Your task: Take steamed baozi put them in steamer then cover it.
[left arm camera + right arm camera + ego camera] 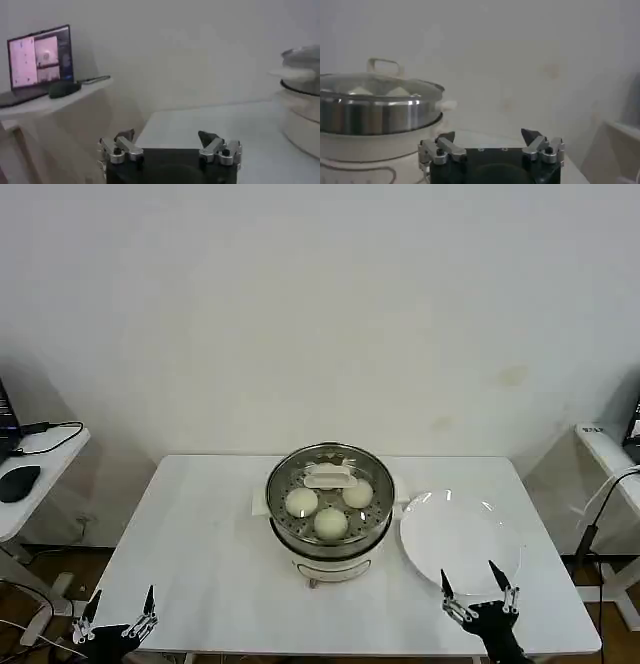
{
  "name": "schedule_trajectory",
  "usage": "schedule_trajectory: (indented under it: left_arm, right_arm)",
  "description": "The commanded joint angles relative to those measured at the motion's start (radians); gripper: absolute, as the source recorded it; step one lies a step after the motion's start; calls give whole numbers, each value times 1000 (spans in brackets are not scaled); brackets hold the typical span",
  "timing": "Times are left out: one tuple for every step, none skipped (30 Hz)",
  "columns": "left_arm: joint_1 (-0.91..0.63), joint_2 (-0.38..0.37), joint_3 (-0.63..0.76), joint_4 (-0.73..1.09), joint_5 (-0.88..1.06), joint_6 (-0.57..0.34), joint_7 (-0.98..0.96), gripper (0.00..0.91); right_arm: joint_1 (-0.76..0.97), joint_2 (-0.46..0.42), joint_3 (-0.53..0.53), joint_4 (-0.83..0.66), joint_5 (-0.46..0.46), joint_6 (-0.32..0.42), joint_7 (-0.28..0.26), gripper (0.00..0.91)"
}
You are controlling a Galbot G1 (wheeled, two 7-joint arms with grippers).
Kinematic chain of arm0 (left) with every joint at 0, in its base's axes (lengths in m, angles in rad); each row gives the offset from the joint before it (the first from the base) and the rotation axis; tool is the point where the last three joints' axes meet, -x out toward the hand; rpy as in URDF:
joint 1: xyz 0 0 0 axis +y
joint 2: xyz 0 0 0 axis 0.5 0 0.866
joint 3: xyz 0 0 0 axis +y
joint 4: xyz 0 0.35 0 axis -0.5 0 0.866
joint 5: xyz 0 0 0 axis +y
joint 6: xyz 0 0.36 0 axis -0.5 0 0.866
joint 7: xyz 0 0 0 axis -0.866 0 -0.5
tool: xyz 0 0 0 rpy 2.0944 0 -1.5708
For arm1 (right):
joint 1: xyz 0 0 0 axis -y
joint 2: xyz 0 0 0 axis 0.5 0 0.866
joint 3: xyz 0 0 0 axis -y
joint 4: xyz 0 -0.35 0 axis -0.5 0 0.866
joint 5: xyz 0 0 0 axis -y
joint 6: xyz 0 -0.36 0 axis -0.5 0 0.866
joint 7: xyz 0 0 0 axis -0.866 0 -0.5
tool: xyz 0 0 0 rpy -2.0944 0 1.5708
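Note:
The steamer (331, 550) stands mid-table, and the glass cover (329, 477) sits on it with its cream handle up. Through the glass I see three steamed baozi (301, 502) (357, 494) (331, 524) on the perforated tray. My left gripper (118, 612) hangs open at the table's near left corner, well away from the steamer (302, 125). My right gripper (478, 589) is open over the near right edge, just in front of the plate. In the right wrist view the right gripper (490, 136) is empty, with the covered steamer (375, 115) beside it. The left gripper (167, 137) is empty too.
A flat white plate (460, 539) lies bare to the right of the steamer. A side desk at the left holds a mouse (18, 482) and a laptop (40, 57). Another white table (610, 449) stands at the right, with cables below it.

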Motion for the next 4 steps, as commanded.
schedule_trajectory:
  left_arm:
    - [20,-2,-6,-11,-10,9,-10,907]
    - [19,0,-7,-13,-11,14,-9,907]
    - [16,2,-7,-15,-12,17,-7,907]
    - [14,4,-8,-17,-12,20,-6,907]
  right_arm:
    - [-10,-2,-34,16,1,-73,32,907]
    - [-14,-7,-48,15,-8,-76,38,907]
    - [-17,-10,-55,12,-26,-74,42,907]
    - [-17,-10,-56,11,-33,-71,44,907]
